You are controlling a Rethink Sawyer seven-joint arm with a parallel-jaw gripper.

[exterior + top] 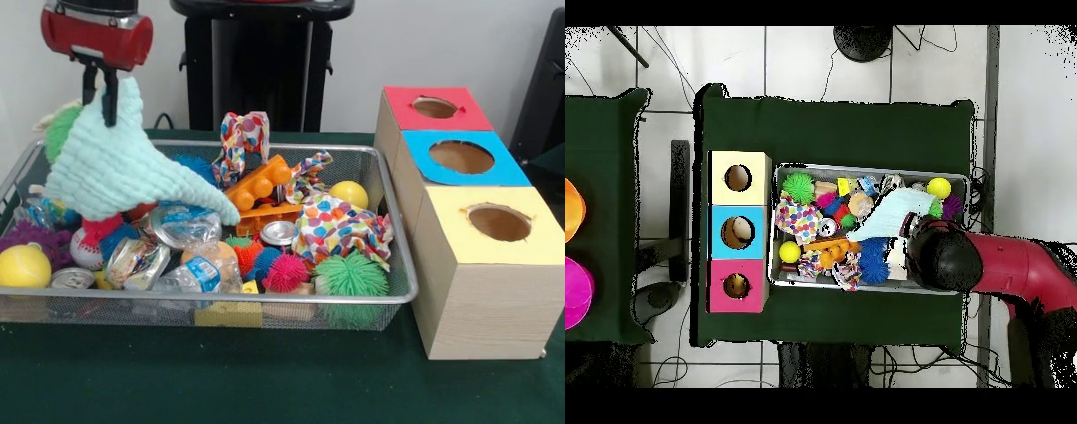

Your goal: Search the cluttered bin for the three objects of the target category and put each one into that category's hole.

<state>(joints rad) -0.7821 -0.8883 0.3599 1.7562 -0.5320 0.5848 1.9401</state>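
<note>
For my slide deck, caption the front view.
Gripper lifts a pale knitted cloth above the cluttered wire bin.

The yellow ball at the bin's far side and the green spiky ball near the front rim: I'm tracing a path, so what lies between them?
In the front view, a polka-dot cloth lies between the yellow ball and the green spiky ball.

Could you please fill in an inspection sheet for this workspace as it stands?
Surface: dark green cloth over the table.
Job's things: mesh bin full; three boxes beside it, red, blue, yellow, each with a round hole.
Clutter: green spiky ball, yellow ball, orange brick, dotted cloth, crushed bottles, cans.
Gripper: gripper shut on knitted cloth, raised above the bin's end.
Cables: several on the floor.
Surroundings: white wall, tiled floor, second green table.
</note>
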